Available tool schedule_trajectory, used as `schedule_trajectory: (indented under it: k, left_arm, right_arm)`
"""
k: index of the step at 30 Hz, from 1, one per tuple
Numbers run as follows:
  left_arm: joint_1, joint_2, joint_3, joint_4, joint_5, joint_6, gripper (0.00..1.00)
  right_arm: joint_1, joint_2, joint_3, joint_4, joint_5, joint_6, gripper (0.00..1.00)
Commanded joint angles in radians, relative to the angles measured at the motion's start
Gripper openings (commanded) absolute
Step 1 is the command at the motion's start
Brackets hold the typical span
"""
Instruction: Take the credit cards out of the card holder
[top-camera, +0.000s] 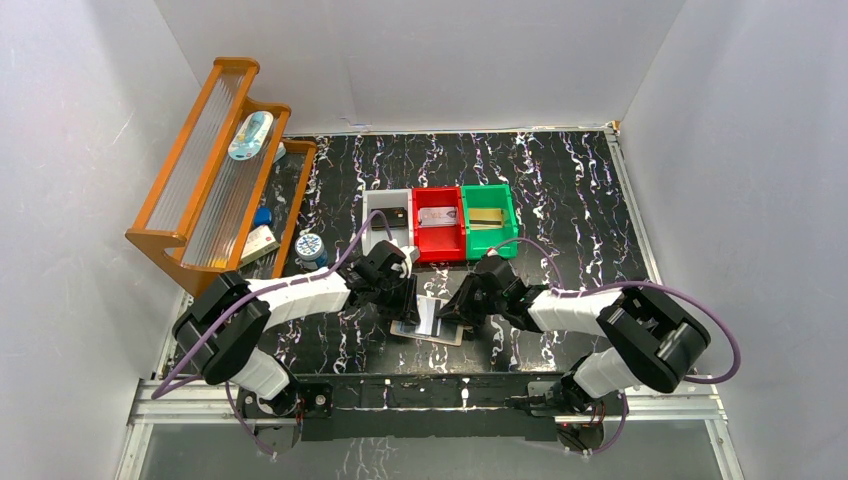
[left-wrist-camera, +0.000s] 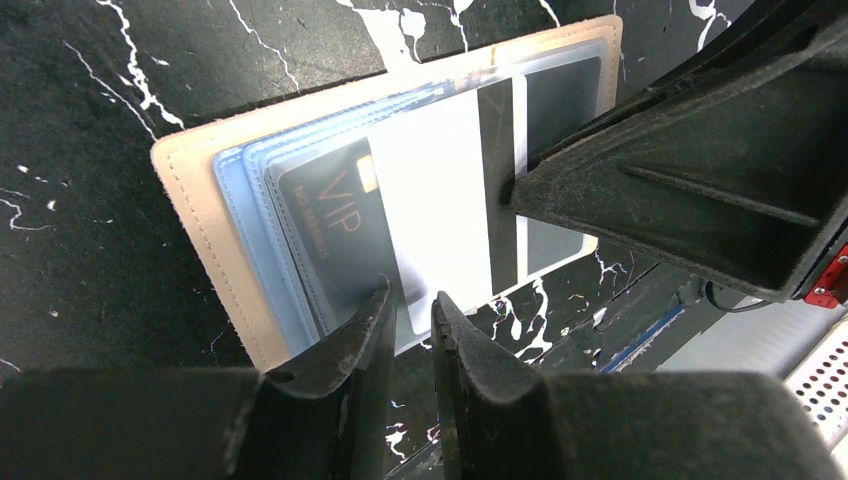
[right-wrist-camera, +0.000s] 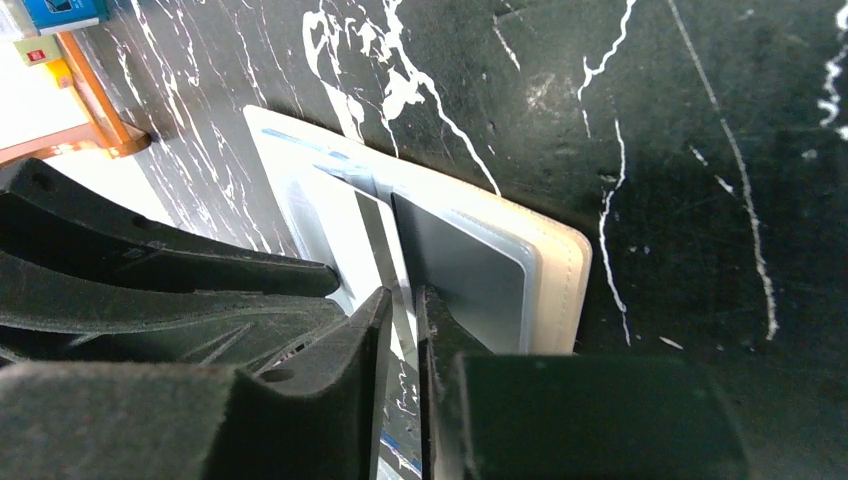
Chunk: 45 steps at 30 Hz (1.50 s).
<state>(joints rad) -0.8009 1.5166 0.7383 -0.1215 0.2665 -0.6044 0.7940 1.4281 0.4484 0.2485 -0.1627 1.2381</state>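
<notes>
Card holder (top-camera: 450, 336) lies open on the table (left-wrist-camera: 80, 100), near centre. Left fingers (left-wrist-camera: 370, 330) and right fingers (right-wrist-camera: 365, 330), both narrow, meet the white card (left-wrist-camera: 440, 200); whether either grips it is unclear. The step looks like extraction. Next: pinch firmly and slide it free.

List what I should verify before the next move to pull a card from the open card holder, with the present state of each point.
1. Card holder lies open and flat: ok.
2. White striped card stands partly out of the pockets: ok.
3. Left gripper has its tips at that card's edge: ok.
4. Right gripper grips the card firmly: cannot tell.
5. Black VIP card is out of its pocket: not ok.
6. The two grippers are apart: ok, though close.
</notes>
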Motion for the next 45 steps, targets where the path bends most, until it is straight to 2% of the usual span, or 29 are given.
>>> schedule_trajectory:
  k: [1, 10, 14, 20, 27, 34, 39, 45]
  left_arm:
    - [-0.001, 0.008, -0.069, -0.068, -0.103, 0.012, 0.2]
    - [-0.001, 0.028, -0.068, -0.058, -0.077, 0.003, 0.18]
    - [-0.001, 0.033, -0.077, -0.052, -0.075, 0.0, 0.17]
    - [-0.001, 0.029, -0.089, -0.041, -0.083, -0.012, 0.15]
    - [-0.003, 0.051, -0.097, -0.02, -0.061, -0.02, 0.13]
    - [-0.002, 0.041, -0.102, -0.02, -0.062, -0.022, 0.13]
    - [-0.003, 0.032, -0.096, -0.029, -0.073, -0.018, 0.12]
    - [-0.002, -0.054, -0.1, -0.046, -0.154, -0.036, 0.15]
  right_arm:
    - [-0.001, -0.032, -0.024, 0.023, 0.034, -0.002, 0.26]
    - [-0.001, 0.025, -0.033, 0.113, 0.008, -0.018, 0.37]
    - [0.001, 0.063, -0.029, 0.129, 0.009, -0.033, 0.36]
    - [0.002, 0.072, -0.14, 0.376, -0.049, -0.036, 0.31]
    - [0.008, 0.134, -0.147, 0.546, -0.122, -0.056, 0.29]
    - [0.011, 0.156, -0.137, 0.551, -0.129, -0.063, 0.2]
    - [0.013, 0.117, -0.137, 0.508, -0.108, -0.071, 0.06]
    - [0.011, -0.084, -0.075, 0.173, 0.054, -0.167, 0.0]
